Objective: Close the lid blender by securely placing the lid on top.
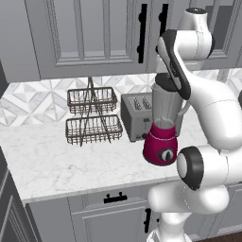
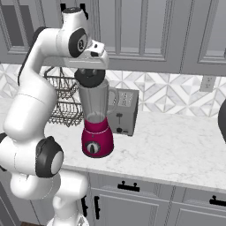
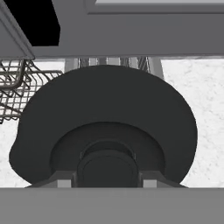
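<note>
The blender (image 1: 161, 144) (image 2: 96, 132) stands on the marble counter, with a magenta base, a dark dial and a clear grey jar. The dark grey round lid (image 1: 165, 83) (image 2: 90, 78) (image 3: 105, 113) sits level at the jar's rim; I cannot tell if it is fully seated. My gripper (image 2: 90, 68) (image 3: 107, 177) points straight down over it. Its fingertips (image 3: 65, 180) stand open on both sides of the lid's central knob, so it is not shut on the lid. The lid hides the jar's opening in the hand view.
A boxy silver toaster (image 1: 136, 116) (image 2: 124, 110) stands just behind the blender. A two-tier wire basket rack (image 1: 92, 116) (image 2: 62, 100) is to its left. Upper cabinets (image 1: 85, 33) hang close above the arm. The counter's front edge (image 1: 90, 189) lies near the blender base.
</note>
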Tool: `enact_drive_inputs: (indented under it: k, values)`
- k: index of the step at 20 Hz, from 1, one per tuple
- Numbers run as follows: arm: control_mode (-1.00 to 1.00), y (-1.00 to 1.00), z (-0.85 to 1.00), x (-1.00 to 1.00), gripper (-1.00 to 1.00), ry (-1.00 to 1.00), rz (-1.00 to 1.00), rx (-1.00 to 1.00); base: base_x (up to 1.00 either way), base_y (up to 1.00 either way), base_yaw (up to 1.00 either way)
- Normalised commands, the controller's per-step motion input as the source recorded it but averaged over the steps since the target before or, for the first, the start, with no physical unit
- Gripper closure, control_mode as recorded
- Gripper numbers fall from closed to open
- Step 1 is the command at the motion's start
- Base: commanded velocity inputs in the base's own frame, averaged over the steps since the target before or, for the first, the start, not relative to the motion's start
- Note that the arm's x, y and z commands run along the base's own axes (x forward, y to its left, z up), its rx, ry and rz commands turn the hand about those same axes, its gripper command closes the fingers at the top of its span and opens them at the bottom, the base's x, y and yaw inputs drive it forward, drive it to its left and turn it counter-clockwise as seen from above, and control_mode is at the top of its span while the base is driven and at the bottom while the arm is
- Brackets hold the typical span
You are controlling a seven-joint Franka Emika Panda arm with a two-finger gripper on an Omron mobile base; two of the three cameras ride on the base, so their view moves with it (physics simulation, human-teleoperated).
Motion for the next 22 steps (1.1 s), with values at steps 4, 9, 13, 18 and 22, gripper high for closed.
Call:
enact_drive_inputs:
  k: [4, 9, 13, 18, 22]
  values:
    - [-1.00, 0.00, 0.40, -0.07, 1.00, 0.00, 0.00, 0.00, 0.00, 0.00, 0.00]
    - [-1.00, 0.00, 0.40, -0.02, 1.00, 0.02, 0.00, 0.00, 0.00, 0.00, 0.00]
    - [-1.00, 0.00, 0.07, -0.19, 1.00, 0.14, 0.00, 0.00, 0.00, 0.00, 0.00]
    - [-1.00, 0.00, 0.00, -0.45, 1.00, 0.22, 0.00, 0.00, 0.00, 0.00, 0.00]
    - [-1.00, 0.00, -0.05, -0.16, 1.00, 0.13, 0.00, 0.00, 0.00, 0.00, 0.00]
